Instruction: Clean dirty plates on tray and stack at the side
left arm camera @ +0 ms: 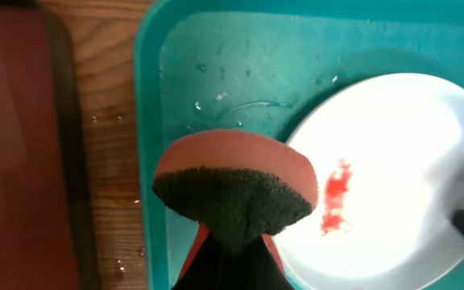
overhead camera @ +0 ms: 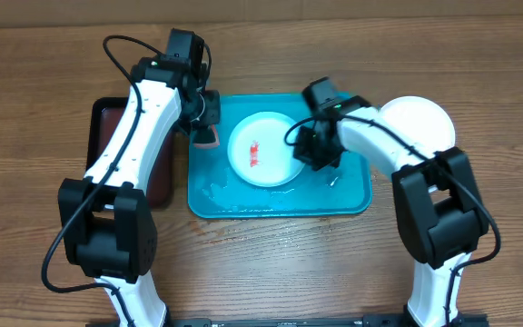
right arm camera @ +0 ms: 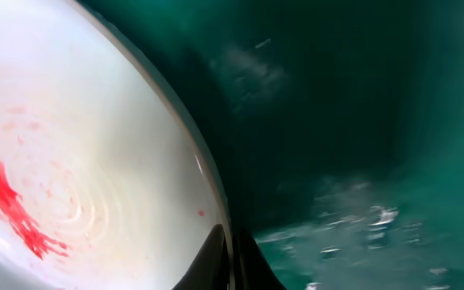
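Scrubbing is the step in hand as a white plate [overhead camera: 266,150], marked by a red smear [overhead camera: 254,153] near its centre, lies towards the middle of the turquoise tray [overhead camera: 243,202]. The right gripper [right arm camera: 232,259] is closed tight on the plate's right-hand rim, its thin fingers pinching the edge from either side to steady it. The left gripper [left arm camera: 225,270] is clamped on an orange sponge [left arm camera: 232,189] with a dark scouring face, poised at the plate's left edge. The sponge is short of the smear, and is held clear of the plate. By the look of it, the next move calls for the sponge to travel right across the rim and press down on the red patch, rubbing until it lifts. Meanwhile the right arm has to stop the plate sliding on the wet floor. Water droplets [overhead camera: 228,193] dot the tray's front left corner, so a slip of the plate under pressure is the likely hazard. Beyond the tray's right end, on the wooden table [overhead camera: 271,263], sits another pale plate [overhead camera: 418,120], partly hidden by the right arm; whether it is one plate or a stack cannot be told. A smaller black tray [overhead camera: 107,113] with a dark-red inside lies to the left, mostly under the left arm. Nothing stands between sponge and smear, though the right arm's own reach across the tray narrows the path to the side stack.
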You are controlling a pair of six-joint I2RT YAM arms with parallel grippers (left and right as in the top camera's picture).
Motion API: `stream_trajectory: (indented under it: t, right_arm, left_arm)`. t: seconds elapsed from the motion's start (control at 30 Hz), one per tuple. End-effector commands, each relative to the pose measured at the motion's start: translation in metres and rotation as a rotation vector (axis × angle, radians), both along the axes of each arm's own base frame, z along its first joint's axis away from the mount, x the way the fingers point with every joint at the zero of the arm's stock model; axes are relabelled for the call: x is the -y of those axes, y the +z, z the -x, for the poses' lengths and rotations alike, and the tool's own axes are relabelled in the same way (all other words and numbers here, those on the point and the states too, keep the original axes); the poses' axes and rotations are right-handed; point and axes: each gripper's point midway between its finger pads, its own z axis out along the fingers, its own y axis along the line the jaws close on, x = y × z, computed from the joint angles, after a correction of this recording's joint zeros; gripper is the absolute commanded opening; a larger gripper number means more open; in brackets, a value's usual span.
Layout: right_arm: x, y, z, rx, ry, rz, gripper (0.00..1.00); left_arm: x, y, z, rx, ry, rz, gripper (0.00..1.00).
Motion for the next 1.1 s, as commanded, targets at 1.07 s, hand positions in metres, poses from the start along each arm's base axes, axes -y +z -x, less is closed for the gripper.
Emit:
stream_trajectory:
  t: [1.07]
  right_arm:
    - [-0.028, -0.018, 0.04, -0.08, 0.077, 0.01, 0.04]
  left_arm:
    - [0.035, -0.081, 0.048, -0.07, -0.199, -0.052, 0.04]
